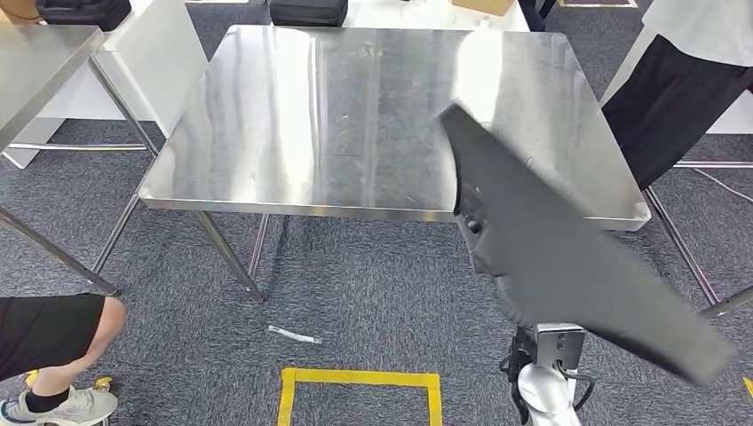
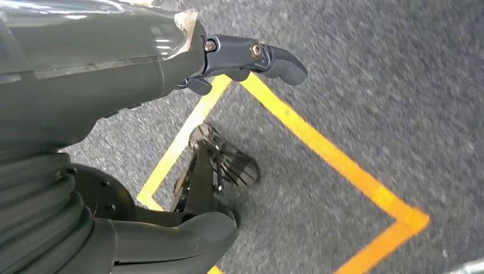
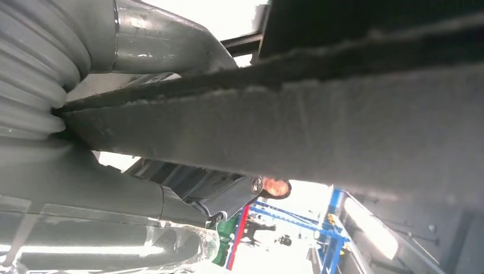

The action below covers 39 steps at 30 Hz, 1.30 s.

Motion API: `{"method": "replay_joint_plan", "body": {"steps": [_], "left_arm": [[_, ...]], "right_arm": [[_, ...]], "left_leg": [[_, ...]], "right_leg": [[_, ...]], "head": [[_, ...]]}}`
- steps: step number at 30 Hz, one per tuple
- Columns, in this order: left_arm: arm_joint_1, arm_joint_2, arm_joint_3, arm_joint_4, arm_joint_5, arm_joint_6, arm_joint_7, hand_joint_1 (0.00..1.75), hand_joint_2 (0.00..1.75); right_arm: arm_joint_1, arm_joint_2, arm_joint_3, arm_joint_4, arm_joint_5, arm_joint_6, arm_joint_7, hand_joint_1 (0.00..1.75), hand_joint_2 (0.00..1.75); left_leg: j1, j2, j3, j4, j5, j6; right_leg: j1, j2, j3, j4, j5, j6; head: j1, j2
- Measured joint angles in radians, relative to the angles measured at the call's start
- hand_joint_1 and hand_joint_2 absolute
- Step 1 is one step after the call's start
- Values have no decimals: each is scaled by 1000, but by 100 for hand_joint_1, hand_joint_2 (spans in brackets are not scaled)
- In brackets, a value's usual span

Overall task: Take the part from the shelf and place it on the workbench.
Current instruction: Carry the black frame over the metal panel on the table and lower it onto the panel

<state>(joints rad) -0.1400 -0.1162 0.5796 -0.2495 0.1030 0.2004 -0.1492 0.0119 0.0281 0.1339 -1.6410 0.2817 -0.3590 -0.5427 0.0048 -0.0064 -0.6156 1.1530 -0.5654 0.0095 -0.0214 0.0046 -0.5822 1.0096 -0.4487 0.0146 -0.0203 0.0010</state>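
Observation:
The part point(image 1: 550, 257) is a long, flat, black felt-like panel. It hangs tilted over the front right corner of the steel workbench point(image 1: 337, 115), one end above the tabletop and the other out over the carpet. My right hand point(image 1: 475, 232) grips it from behind, mostly hidden by it. In the right wrist view the part point(image 3: 319, 114) sits clamped between the thumb and fingers of that hand point(image 3: 85, 171). My left hand point(image 2: 114, 85) hangs over the carpet with fingers apart, holding nothing.
A person in black trousers point(image 1: 675, 98) stands at the workbench's right side. Another person's leg point(image 1: 53, 333) is at the lower left. A second steel table point(image 1: 35, 62) stands far left. Yellow floor tape point(image 1: 360, 379) marks a square before the bench.

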Motion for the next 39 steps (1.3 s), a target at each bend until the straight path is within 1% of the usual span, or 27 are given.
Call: {"method": "replay_joint_plan", "body": {"steps": [2, 3, 4, 6, 8, 9, 13, 14, 15, 17, 18, 19, 20, 21, 22, 24, 26, 28, 29, 30, 32, 33, 34, 35, 37, 38, 39], "left_arm": [[0, -1, -2, 0, -3, 0, 3, 0, 175], [0, -1, -2, 0, -3, 0, 5, 0, 175], [0, -1, -3, 0, -4, 0, 6, 0, 175], [-1, -1, -4, 0, -5, 0, 8, 0, 175], [-3, -1, -6, 1, -6, 0, 9, 0, 175], [-4, -2, -7, 1, -6, 0, 9, 0, 175], [-7, -6, -10, 0, -6, 2, 11, 0, 175], [-9, -7, -11, 0, -6, 2, 12, 0, 175], [-11, -8, -12, 0, -6, 2, 12, 0, 175], [-13, -9, -12, 0, -6, 2, 12, 0, 175], [-13, -10, -13, 1, -7, 2, 12, 0, 175], [-14, -11, -13, 1, -7, 2, 13, 0, 175], [-14, -12, -13, 1, -9, 2, 13, 0, 175], [-14, -13, -13, 1, -11, 2, 13, 0, 175], [-15, -14, -13, 1, -14, 3, 13, 0, 175], [-17, -16, -14, 1, -17, 4, 13, 0, 175], [-19, -17, -15, 1, -19, 8, 17, 0, 175], [-18, -17, -19, 1, -21, 15, 27, 0, 175], [-17, -18, -21, 1, -22, 19, 31, 0, 175], [-14, -18, -22, 1, -23, 21, 32, 0, 175], [-4, -19, -23, 2, -22, 21, 29, 0, 175], [1, -20, -23, 3, -20, 21, 28, 0, 175], [6, -20, -23, 3, -19, 22, 28, 0, 175], [9, -21, -23, 3, -18, 23, 28, 0, 175], [11, -20, -23, 3, -16, 24, 27, 0, 175], [11, -20, -23, 3, -16, 24, 26, 0, 175], [11, -19, -23, 3, -16, 24, 25, 0, 175]], "right_arm": [[5, 0, -5, -6, 0, 4, 1, 173, 175], [8, -1, -8, -7, 0, 4, 2, 173, 175], [12, -1, -10, -7, 0, 4, 2, 173, 175], [18, -1, -15, -10, 2, 5, 2, 173, 175], [23, -1, -20, -13, 3, 6, 2, 173, 175], [25, -1, -22, -15, 4, 6, 1, 173, 175], [26, -1, -25, -25, 10, 10, 1, 173, 175], [26, -1, -26, -27, 11, 11, 1, 173, 175], [26, -1, -27, -29, 11, 12, 1, 173, 175], [30, -2, -29, -29, 11, 13, 1, 173, 175], [32, -2, -29, -29, 11, 13, 1, 173, 175], [33, -3, -31, -30, 12, 13, 2, 173, 175], [34, -3, -32, -31, 13, 13, 4, 173, 175], [34, -3, -33, -34, 15, 13, 6, 173, 175], [35, -3, -35, -37, 18, 13, 9, 173, 175], [38, -4, -37, -45, 23, 13, 14, 173, 175], [42, -4, -38, -51, 26, 13, 20, 173, 175], [48, -5, -40, -56, 33, 14, 35, 173, 175], [52, -5, -42, -58, 38, 15, 43, 173, 175], [58, -5, -43, -59, 41, 16, 46, 173, 175], [69, -5, -43, -57, 43, 16, 43, 173, 175], [73, -5, -43, -55, 43, 17, 40, 173, 175], [76, -5, -43, -53, 44, 17, 38, 173, 175], [77, -5, -43, -50, 44, 17, 37, 173, 175], [77, -4, -43, -44, 44, 17, 34, 173, 175], [75, -3, -43, -41, 44, 17, 34, 173, 175], [73, -2, -42, -39, 44, 17, 33, 173, 175]], "left_leg": [[6, 0, -76, 127, -40, -9], [9, 1, -101, 154, -35, -13], [12, 1, -108, 143, -11, -16], [19, 3, -69, 29, 72, -18], [19, 3, -14, -85, 116, -14], [16, 2, 1, -112, 117, -10], [12, 1, 18, -128, 109, 20], [13, 1, 24, -132, 109, 27], [13, 2, 28, -133, 107, 33], [11, 1, 33, -133, 100, 40], [10, 0, 36, -133, 96, 41], [9, -1, 41, -133, 91, 41], [9, -2, 48, -133, 86, 40], [9, -3, 56, -133, 80, 37], [8, -4, 64, -133, 73, 33], [3, -5, 75, -133, 61, 22], [2, -6, 80, -138, 55, 12], [5, -4, 81, -132, 44, 2], [6, -2, 71, -107, 30, -3], [7, -2, 49, -61, 9, -7], [8, -1, -30, 73, -39, -13], [8, -1, -69, 127, -50, -14], [8, -1, -94, 149, -41, -14], [8, -1, -99, 132, -12, -12], [6, -1, -55, 4, 76, -1], [4, 0, -26, -60, 104, 5], [2, 1, -5, -104, 118, 11]], "right_leg": [[0, 0, 9, 0, -8, -9], [-1, 0, 14, 0, -12, -9], [-2, 2, 19, 0, -17, -8], [-5, 4, 34, 1, -28, 0], [-1, 6, 41, 2, -42, 14], [2, 6, 42, 0, -46, 21], [2, 4, 43, 11, -61, 42], [2, 3, 26, 47, -77, 42], [1, 2, -5, 104, -99, 39], [2, 2, -92, 245, -142, 36], [2, 2, -123, 285, -145, 39], [2, 2, -136, 287, -132, 45], [1, 2, -126, 245, -102, 52], [1, 1, -101, 177, -64, 59], [2, 0, -72, 108, -29, 61], [7, -2, -33, 21, 10, 51], [12, -2, -24, 10, 10, 34], [6, 0, -15, 6, 6, 17], [2, 0, -8, 3, 3, 8], [-1, 0, -1, 1, -1, 0], [2, -1, 7, 1, -9, -13], [3, -1, 10, 1, -13, -16], [5, 0, 14, 1, -17, -18], [6, 2, 19, 2, -21, -18], [8, 3, 33, 1, -32, -13], [12, 4, 39, 2, -38, -9], [14, 4, 42, 2, -43, -4]], "head": [[0, 0], [0, 0], [0, 0], [0, 0], [0, 0], [1, 0], [2, 0], [2, 0], [2, 0], [2, 0], [2, 0], [2, 0], [2, 0], [2, 0], [2, 0], [2, 0], [2, 0], [1, 0], [0, 0], [-1, 0], [-2, 0], [-2, 0], [-2, 0], [-2, 0], [-2, 0], [-2, 0], [-1, 0]]}}
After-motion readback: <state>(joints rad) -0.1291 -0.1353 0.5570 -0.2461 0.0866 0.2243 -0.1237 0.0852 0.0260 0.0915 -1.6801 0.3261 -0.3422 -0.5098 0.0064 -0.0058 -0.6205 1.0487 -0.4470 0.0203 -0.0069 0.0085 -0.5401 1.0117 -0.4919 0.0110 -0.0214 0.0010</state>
